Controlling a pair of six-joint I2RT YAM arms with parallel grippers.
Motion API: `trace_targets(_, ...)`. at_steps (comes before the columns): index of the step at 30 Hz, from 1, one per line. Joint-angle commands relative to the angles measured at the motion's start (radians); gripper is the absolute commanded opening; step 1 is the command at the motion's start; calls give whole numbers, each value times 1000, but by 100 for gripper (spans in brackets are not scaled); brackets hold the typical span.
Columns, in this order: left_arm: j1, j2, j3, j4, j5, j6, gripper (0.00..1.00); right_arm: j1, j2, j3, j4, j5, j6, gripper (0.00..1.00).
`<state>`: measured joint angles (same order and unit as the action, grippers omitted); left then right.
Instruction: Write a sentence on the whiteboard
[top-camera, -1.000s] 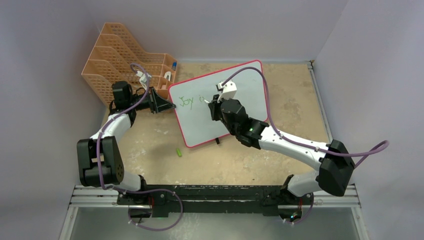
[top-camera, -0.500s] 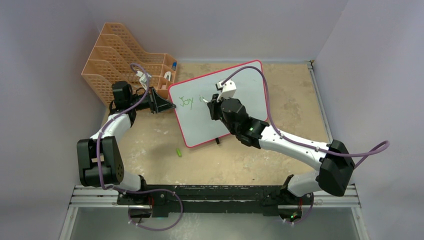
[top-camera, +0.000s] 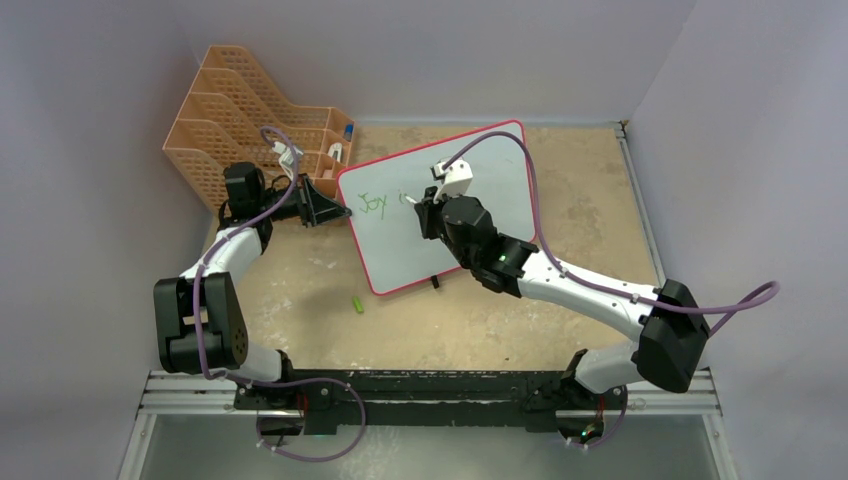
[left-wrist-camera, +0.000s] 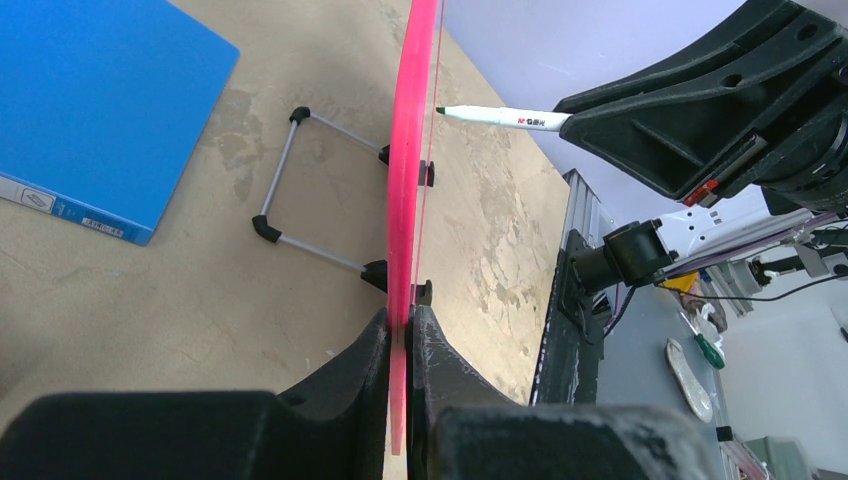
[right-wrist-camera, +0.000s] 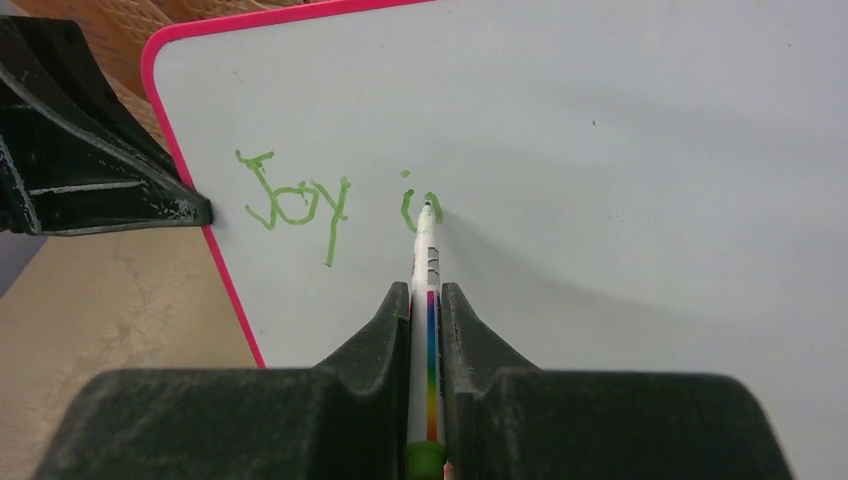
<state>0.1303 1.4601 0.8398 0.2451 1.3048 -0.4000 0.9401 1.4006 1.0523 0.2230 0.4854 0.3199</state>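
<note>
- Pink-red plastic frames a big white rectangular whiteboard (top-camera: 490, 190), propped up mid-table on a thin wire stand (left-wrist-camera: 275, 235) with black feet. A flat blue folder (left-wrist-camera: 90, 110) lies on the table at its back side.
- Left claw (left-wrist-camera: 400, 330) is closed down on the board's left edge, with the frame pinched between both fingers.
- Right claw (right-wrist-camera: 426, 295) is squeezed tight on a slim white plastic marker (right-wrist-camera: 427, 260), gripped partway down the barrel. The tip is right at the board face, by the green handwritten words (right-wrist-camera: 300, 200), which read "Joy i" plus a partial stroke.
- My guess on handling: the board looks thin, stiff and light, so pen pressure could shove it back or skate it on that skinny stand. Pinching the frame edge seems the right spot, well clear of the writing area.
- The marker barrel looks smooth, so it could twist or slide in the jaws if pressed hard. A light touch is probably the way to go.
</note>
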Motion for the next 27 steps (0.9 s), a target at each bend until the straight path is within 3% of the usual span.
trace_targets(1, -15, -24, 24, 2, 13, 18, 0, -5, -10, 43, 47, 37, -13, 0)
trace_targets(27, -15, -29, 24, 1, 14, 19, 0, -12, 19, 44, 59, 46, -19, 0)
